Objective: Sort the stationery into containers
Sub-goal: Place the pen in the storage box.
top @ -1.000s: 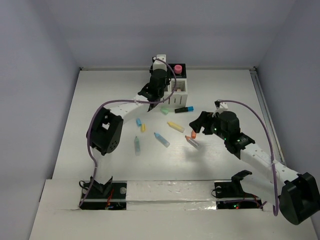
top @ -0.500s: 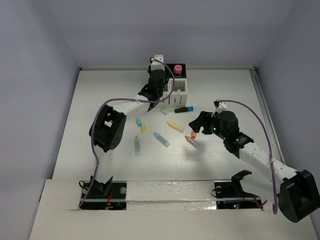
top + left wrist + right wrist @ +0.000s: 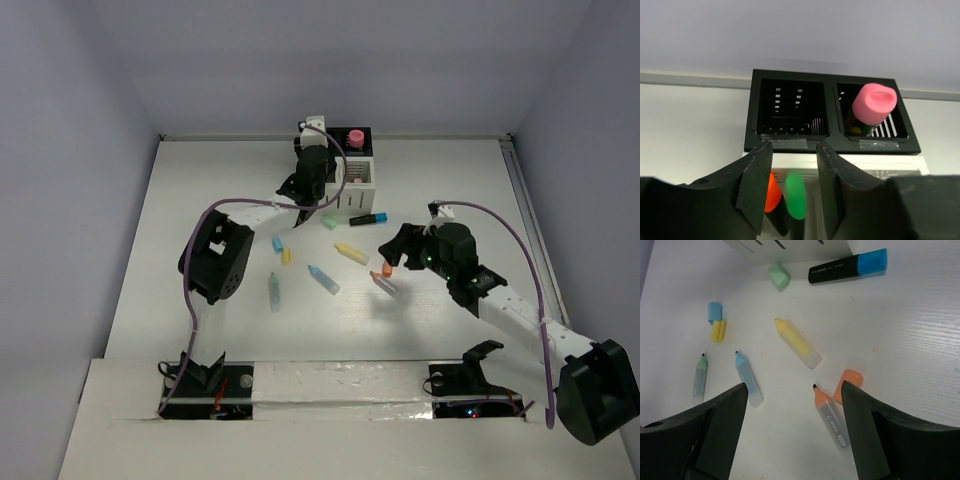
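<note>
The organizer [image 3: 365,178] stands at the back of the table, its black compartments [image 3: 832,117] behind its white ones [image 3: 865,162]. My left gripper [image 3: 794,146] is open above a white compartment. Below its jaws a blurred green-capped marker [image 3: 796,196] stands beside an orange-capped one [image 3: 772,192], touching neither jaw. A pink-capped item [image 3: 874,102] stands in the right black compartment. My right gripper [image 3: 794,387] is open and empty above the table. An uncapped orange highlighter [image 3: 831,415] and its cap [image 3: 847,385] lie below it.
On the table lie a yellow highlighter [image 3: 799,343], a blue one [image 3: 749,379], a green one [image 3: 700,379], a black marker with a blue cap [image 3: 847,266], and loose green [image 3: 778,276], blue [image 3: 714,312] and yellow [image 3: 717,331] caps.
My left gripper has come down a little over the organizer. My right arm has hardly moved.
</note>
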Motion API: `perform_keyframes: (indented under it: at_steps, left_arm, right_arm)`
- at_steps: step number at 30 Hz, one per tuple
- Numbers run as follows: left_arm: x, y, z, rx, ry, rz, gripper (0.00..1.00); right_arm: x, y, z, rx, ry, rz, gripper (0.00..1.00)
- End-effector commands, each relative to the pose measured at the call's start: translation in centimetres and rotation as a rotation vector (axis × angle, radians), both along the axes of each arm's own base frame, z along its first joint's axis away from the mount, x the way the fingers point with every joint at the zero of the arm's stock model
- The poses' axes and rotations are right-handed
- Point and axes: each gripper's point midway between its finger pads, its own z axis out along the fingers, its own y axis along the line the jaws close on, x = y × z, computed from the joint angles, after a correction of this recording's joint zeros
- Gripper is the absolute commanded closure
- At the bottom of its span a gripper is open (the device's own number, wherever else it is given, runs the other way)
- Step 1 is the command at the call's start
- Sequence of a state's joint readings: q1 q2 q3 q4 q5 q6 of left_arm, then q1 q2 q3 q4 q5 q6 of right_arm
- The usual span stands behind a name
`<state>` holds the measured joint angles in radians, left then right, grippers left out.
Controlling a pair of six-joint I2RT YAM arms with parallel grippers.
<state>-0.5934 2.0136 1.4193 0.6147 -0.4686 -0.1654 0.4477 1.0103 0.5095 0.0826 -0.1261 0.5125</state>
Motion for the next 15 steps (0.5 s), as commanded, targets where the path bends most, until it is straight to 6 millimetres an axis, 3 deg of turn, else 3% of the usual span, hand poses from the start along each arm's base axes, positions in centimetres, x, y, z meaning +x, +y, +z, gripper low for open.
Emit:
perform_keyframes:
  at_steps: [1, 6, 9, 13, 15]
  left_arm:
    - [-0.4, 0.6, 3.3, -0.062, -0.074, 0.016, 0.61]
    - [-0.6, 0.8, 3.5, -0.063, -0.074, 0.024, 0.52]
    - [-1.1, 1.1, 5.5, -0.085, -0.107, 0.018, 0.44]
    - [-3.0, 1.4, 11.0, -0.137, -0.177, -0.009, 0.38]
    - [-4.1, 1.3, 12.8, -0.168, -0.187, -0.027, 0.36]
  right_arm:
    - [0.8, 0.3, 1.3, 0.006, -0.061, -0.007, 0.19]
    - [1.0, 0.1, 1.1, -0.002, -0.049, -0.024, 0.19]
    - [1.6, -0.2, 1.4, -0.014, -0.05, -0.051, 0.19]
    - [3.0, -0.4, 0.3, -0.054, -0.008, -0.095, 0.19]
    - [3.9, -0.9, -0.4, -0.075, 0.019, -0.146, 0.19]
